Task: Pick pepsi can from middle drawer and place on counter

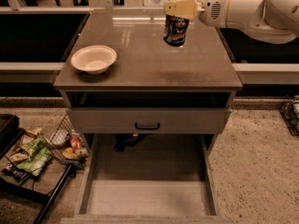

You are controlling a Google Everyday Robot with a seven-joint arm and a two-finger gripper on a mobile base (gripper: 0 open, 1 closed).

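Note:
The pepsi can (175, 30), dark blue with a round logo, hangs from my gripper (182, 8) over the back right part of the counter (140, 69). The yellowish fingers (180, 7) are shut on the can's top. I cannot tell if the can's base touches the counter surface or how high above it the base is. The white arm reaches in from the upper right. The middle drawer (149, 197) is pulled out, and its pale floor holds nothing.
A white bowl (93, 58) sits on the counter's left side. A closed grey drawer front with a black handle (147, 125) is below the counter edge. A wire basket with snack packets (51, 148) lies on the floor at left.

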